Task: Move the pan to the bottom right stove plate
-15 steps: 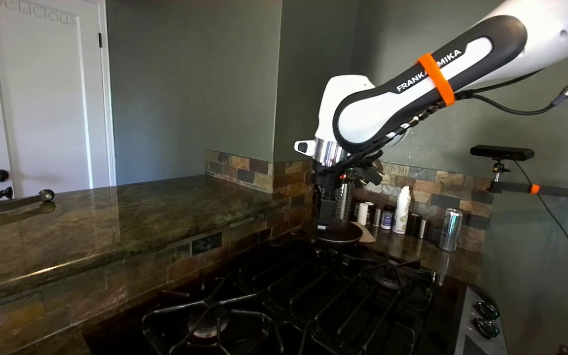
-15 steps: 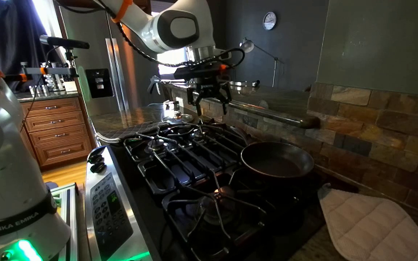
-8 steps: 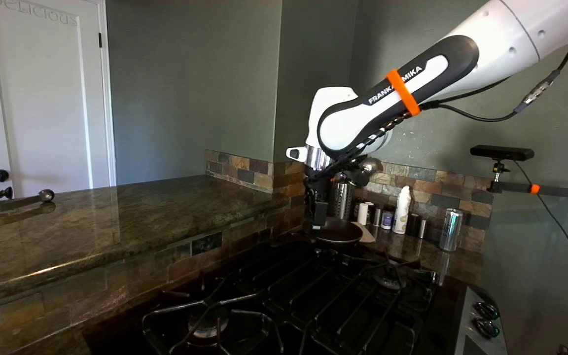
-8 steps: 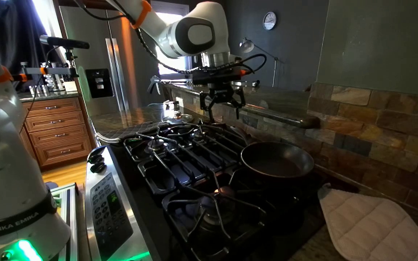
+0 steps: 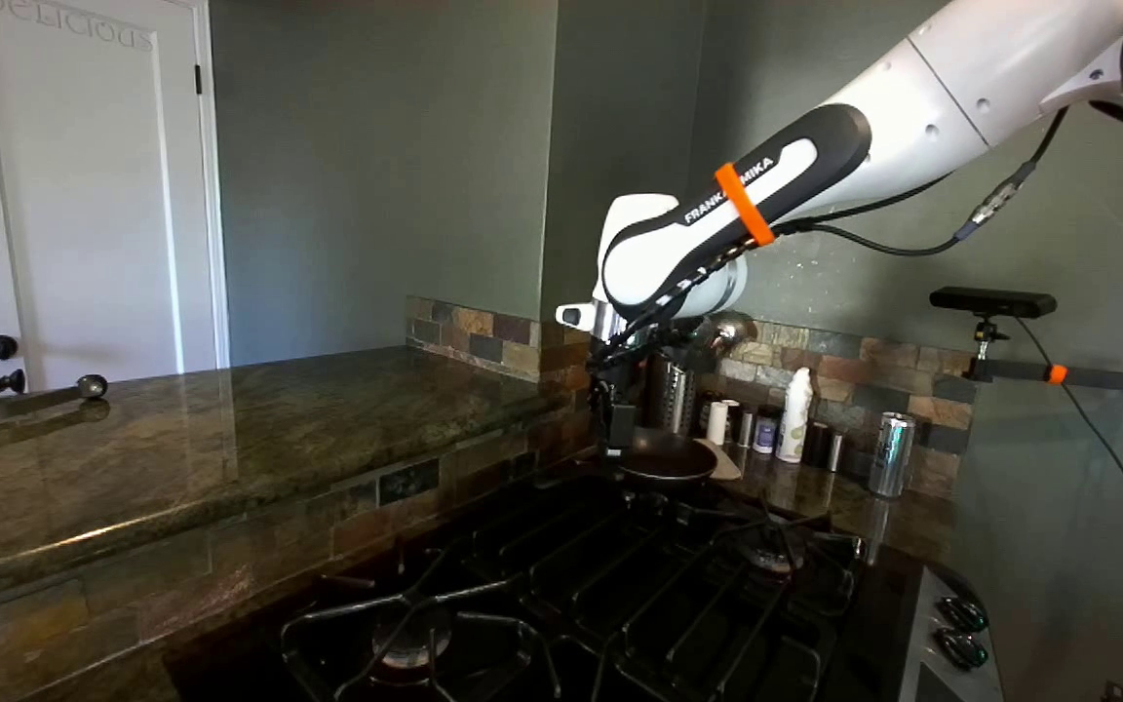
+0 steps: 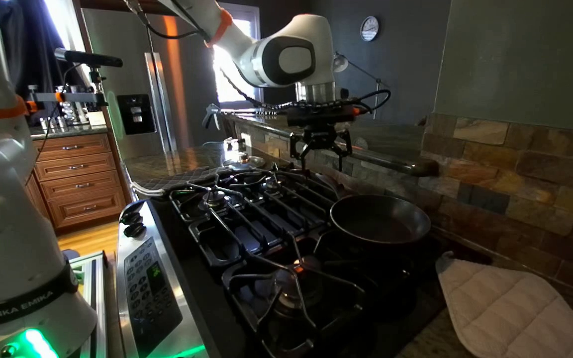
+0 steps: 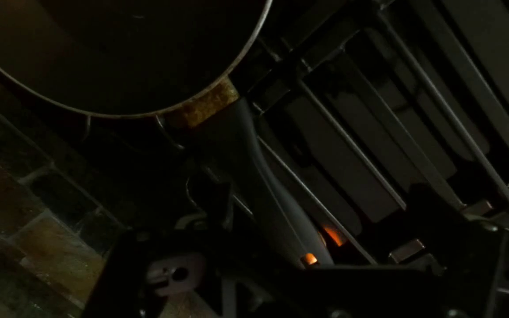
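Observation:
The pan (image 6: 381, 219) is round and dark with a thin paler rim, and sits on the back burner beside the tiled wall. It also shows in an exterior view (image 5: 674, 460) and at the top left of the wrist view (image 7: 135, 57). Its dark handle (image 7: 272, 190) runs down between my open fingers (image 7: 219, 203), closer to the one on the left. My gripper (image 6: 322, 166) is open and empty, pointing down above the handle, apart from the pan's bowl. The bottom right stove plate (image 6: 294, 291) is uncovered under its grate, beside the pan on the control-panel side.
A quilted pot holder (image 6: 515, 308) lies beside the pan. The tiled wall (image 6: 495, 199) and raised stone ledge (image 6: 391, 161) run behind the hob. A control panel (image 6: 152, 283) lines the front. A white bottle (image 5: 795, 419) and a tall silver can (image 5: 891, 455) stand beyond the hob.
My open gripper has come lower and moved toward the pan along the hob, rightward in an exterior view. The pan has not moved.

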`<state>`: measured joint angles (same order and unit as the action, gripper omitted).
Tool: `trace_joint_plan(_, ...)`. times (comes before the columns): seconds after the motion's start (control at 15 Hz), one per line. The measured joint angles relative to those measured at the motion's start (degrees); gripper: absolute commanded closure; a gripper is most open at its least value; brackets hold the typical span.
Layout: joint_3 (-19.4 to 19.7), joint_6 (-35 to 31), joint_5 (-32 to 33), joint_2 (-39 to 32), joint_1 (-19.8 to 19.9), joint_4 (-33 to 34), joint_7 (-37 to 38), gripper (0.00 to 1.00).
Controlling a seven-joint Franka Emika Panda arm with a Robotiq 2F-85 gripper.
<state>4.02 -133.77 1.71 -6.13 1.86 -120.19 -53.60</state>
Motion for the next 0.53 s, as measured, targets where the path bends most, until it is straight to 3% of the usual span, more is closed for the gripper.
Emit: trace_joint_plan(0.53, -1.2, 0.0, -1.1, -6.0, 1.8, 4.8, -4.9, 0.0)
